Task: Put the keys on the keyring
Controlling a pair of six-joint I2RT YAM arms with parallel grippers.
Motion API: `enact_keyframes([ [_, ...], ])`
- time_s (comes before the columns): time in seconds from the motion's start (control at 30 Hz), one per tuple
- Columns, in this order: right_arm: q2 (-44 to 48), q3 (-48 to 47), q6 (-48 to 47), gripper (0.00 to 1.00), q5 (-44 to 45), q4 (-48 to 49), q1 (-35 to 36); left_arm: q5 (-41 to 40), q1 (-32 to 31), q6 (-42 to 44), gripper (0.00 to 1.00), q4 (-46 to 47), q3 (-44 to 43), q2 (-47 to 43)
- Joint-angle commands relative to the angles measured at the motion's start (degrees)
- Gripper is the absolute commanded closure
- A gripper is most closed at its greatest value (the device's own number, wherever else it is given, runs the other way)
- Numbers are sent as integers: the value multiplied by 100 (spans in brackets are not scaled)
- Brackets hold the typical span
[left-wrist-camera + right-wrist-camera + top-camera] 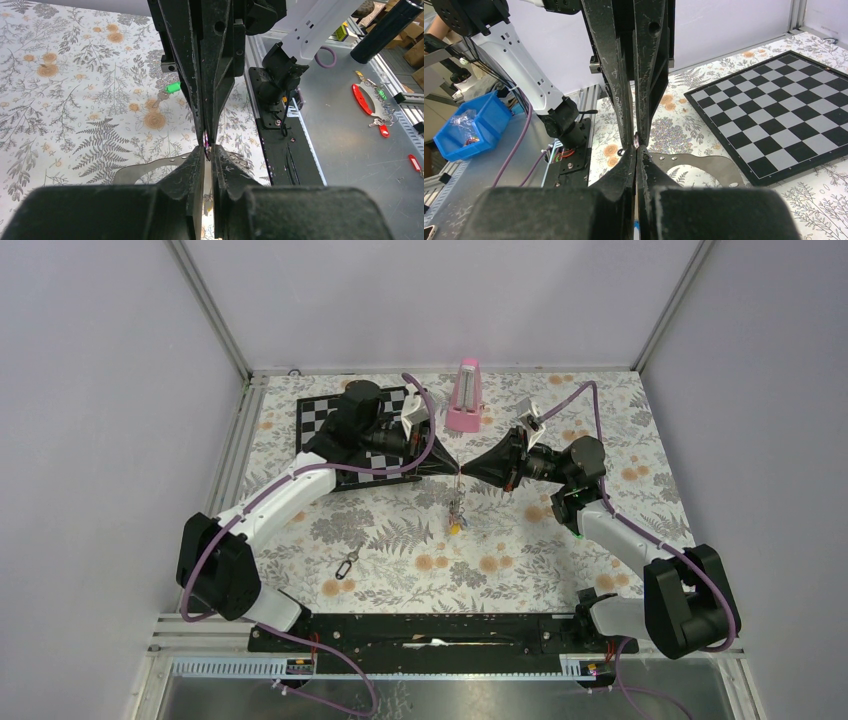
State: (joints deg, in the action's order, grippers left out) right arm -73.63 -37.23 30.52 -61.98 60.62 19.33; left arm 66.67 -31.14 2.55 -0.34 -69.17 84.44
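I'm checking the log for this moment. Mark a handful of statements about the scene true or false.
1. The left gripper and right gripper are both shut and meet tip to tip. True.
2. A green-tagged key lies on the flowered cloth. True.
3. The yellow-tagged key lies flat beside the green one. False: it hangs below where the grippers meet.
4. The pink metronome has tipped over. False: it stands upright near the far wall.
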Motion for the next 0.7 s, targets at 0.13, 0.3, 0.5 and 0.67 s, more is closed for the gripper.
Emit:
enact_keyframes([
  [0.13, 76, -27, -5, 100, 148, 398, -44, 208, -77, 27, 100, 139, -126, 51],
  [0.3, 161, -15, -254, 87, 130, 225, -79, -292, -99, 1002, 100, -1190, -543, 33],
  [0.5, 406, -371, -2003, 51, -25, -1831, -137, -1749, -442, 2504, 100, -3324, -1506, 126],
  [0.67, 445, -408, -2774, 47, -250, -2582, -140, -2447, -741, 2785, 100, -4052, -2021, 287],
])
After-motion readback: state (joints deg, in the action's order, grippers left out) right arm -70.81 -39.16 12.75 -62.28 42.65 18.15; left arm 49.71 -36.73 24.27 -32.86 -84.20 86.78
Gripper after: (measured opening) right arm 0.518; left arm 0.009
